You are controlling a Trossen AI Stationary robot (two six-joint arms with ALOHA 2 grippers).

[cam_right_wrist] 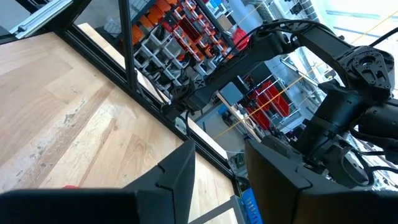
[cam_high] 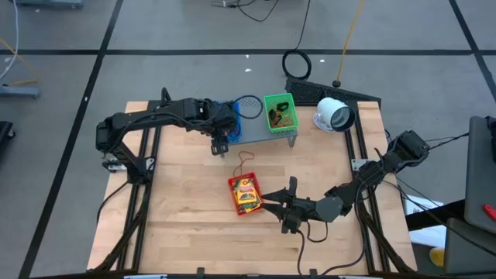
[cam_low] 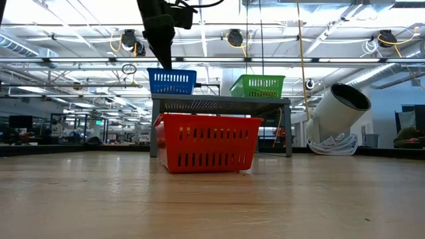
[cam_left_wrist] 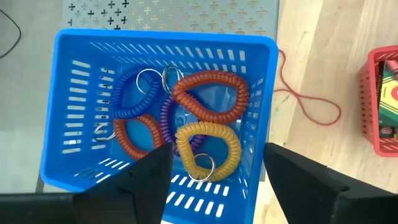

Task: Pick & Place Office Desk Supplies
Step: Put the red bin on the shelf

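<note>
A: Where is the left gripper (cam_left_wrist: 214, 171)?

B: Above the blue slotted plastic basket (cam_left_wrist: 74, 106), which stands on the grey perforated metal shelf (cam_high: 260, 136) near the bench's (cam_high: 186, 232) far edge; its fingers (cam_left_wrist: 146, 180) stand wide apart and hold nothing.

A: What lies in that basket?

B: Coiled wrist loops with metal key rings: a blue coil (cam_left_wrist: 127, 93), a red-orange coil (cam_left_wrist: 211, 93), a second red-orange coil (cam_left_wrist: 134, 134), a purple coil (cam_left_wrist: 166, 118) and a yellow coil (cam_left_wrist: 208, 149); they overlap on the basket floor, the yellow one directly between the spread fingers.

A: And beside it?

B: A green slotted plastic basket (cam_high: 279, 112) stands on the same shelf, on the side toward the white round device with a dark opening (cam_high: 333, 115); it holds dark and yellowish pieces I cannot make out; a thin red rubber-band loop (cam_left_wrist: 308, 102) lies on the wood just off the shelf.

A: The right arm?

B: The right gripper (cam_high: 285, 205) is held high above the wood, toward the bench's near edge, just beside a red slotted plastic basket (cam_high: 245, 194) near the bench's middle; that basket holds yellow packets with green labels (cam_high: 248, 195); the fingers (cam_right_wrist: 180, 174) show a narrow gap with nothing between them; the low view shows the red basket in front of the shelf.
</note>
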